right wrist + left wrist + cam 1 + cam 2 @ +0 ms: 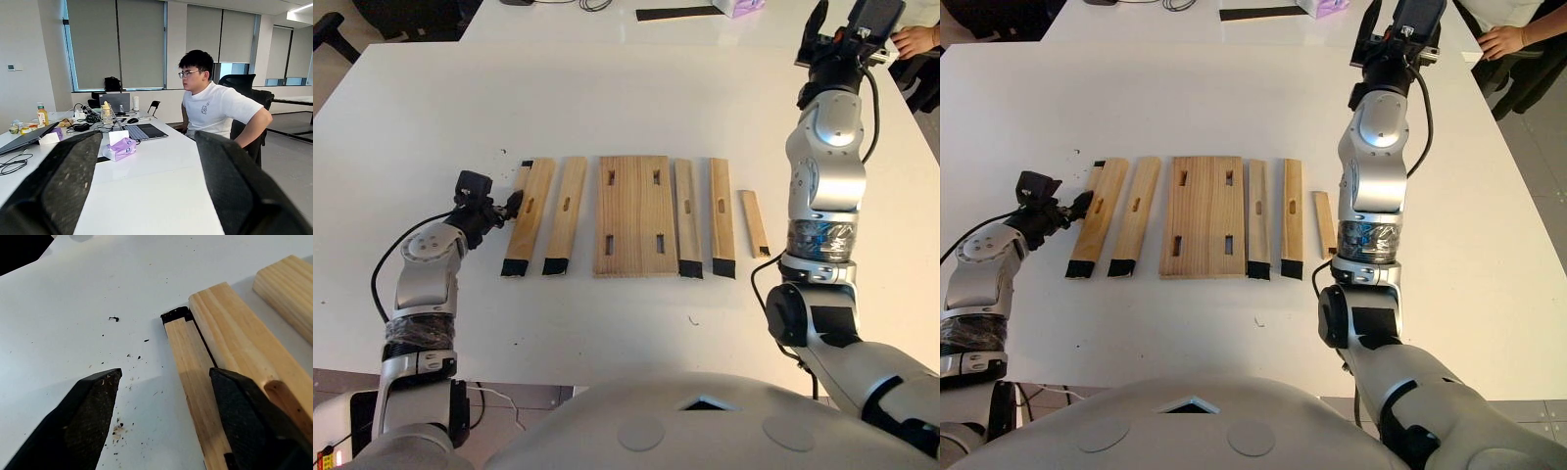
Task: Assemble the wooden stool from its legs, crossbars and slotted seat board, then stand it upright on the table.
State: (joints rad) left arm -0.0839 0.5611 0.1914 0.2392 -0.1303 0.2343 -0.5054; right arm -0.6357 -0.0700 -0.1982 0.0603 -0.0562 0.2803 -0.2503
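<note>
The slotted seat board (634,215) lies flat mid-table. Two long legs (530,215) (567,215) lie to its left and two (687,217) (722,215) to its right, all with black-taped ends. A short crossbar (754,223) lies at the far right of the row. A thin crossbar (193,367) rests against the leftmost leg (239,342). My left gripper (165,377) is open low over the table, its fingers straddling that thin crossbar's middle. My right gripper (832,29) is open, raised high over the table's far right, holding nothing.
The white table (431,108) has free room ahead of and behind the row of parts. Dark crumbs (115,319) speckle it near the left gripper. Beyond it, another table carries a tissue box (739,6) and a black strip (675,13). A person's hand (913,39) rests at the far right.
</note>
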